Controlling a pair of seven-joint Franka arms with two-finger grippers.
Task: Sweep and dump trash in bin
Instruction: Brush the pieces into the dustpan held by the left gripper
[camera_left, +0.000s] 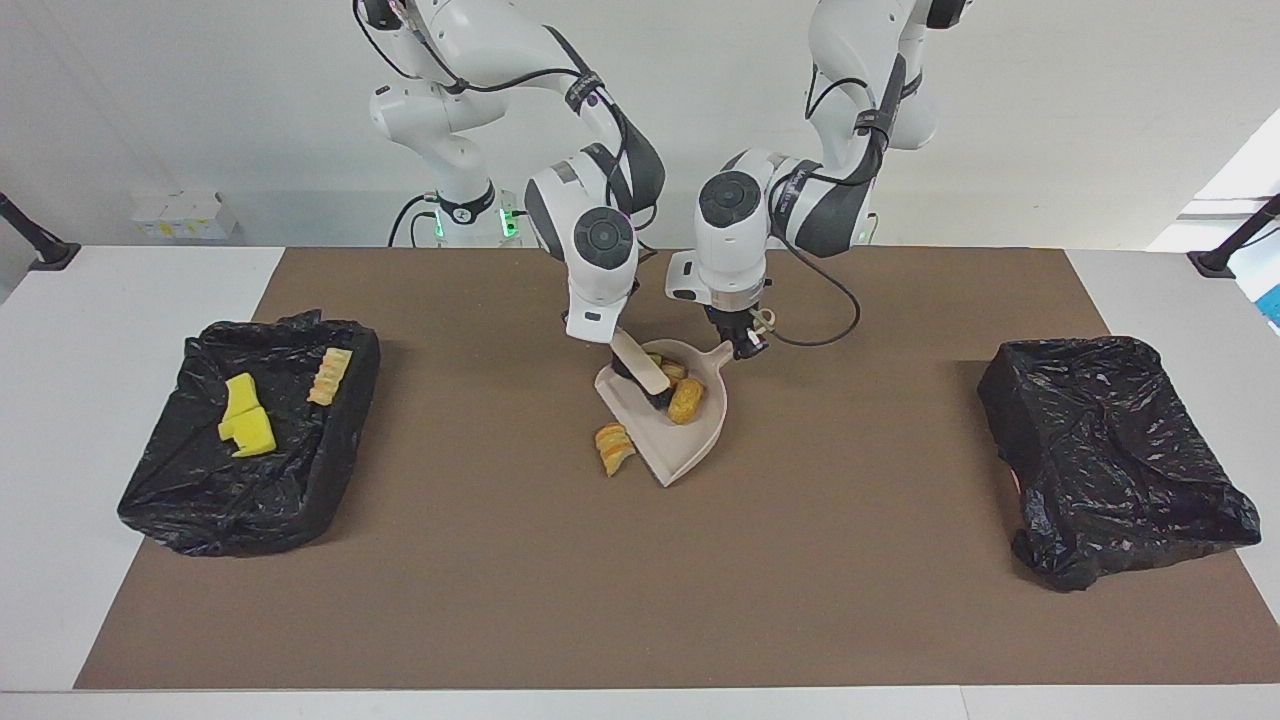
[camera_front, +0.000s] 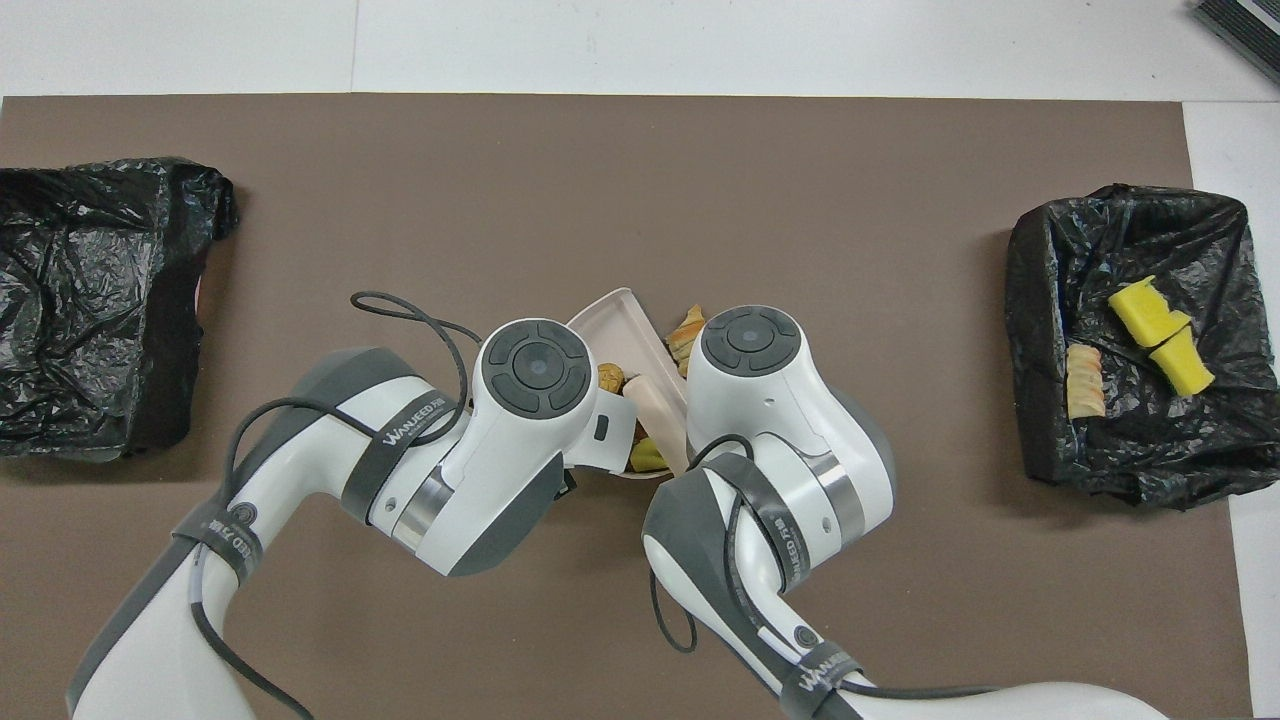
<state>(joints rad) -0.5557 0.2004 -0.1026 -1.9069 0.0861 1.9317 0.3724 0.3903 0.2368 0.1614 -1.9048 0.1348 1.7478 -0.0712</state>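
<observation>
The beige dustpan (camera_left: 690, 455) lies on the brown mat mid-table, and my left gripper (camera_left: 746, 345) is shut on its handle. My right gripper (camera_left: 612, 343) is shut on the beige brush (camera_left: 640, 368), whose black bristles sit inside the pan among the trash. A golden pastry (camera_left: 686, 400) rests in the pan, with a yellow sponge piece (camera_front: 648, 457) by the pan's back wall. One more pastry (camera_left: 613, 448) lies on the mat just outside the pan's edge, toward the right arm's end. In the overhead view both wrists hide the grippers.
A black-lined bin (camera_left: 180, 500) at the right arm's end holds yellow sponge chunks (camera_left: 245, 420) and a pastry (camera_left: 330, 375). Another black-lined bin (camera_left: 1110, 450) stands at the left arm's end. The left arm's cable (camera_front: 400, 310) loops over the mat.
</observation>
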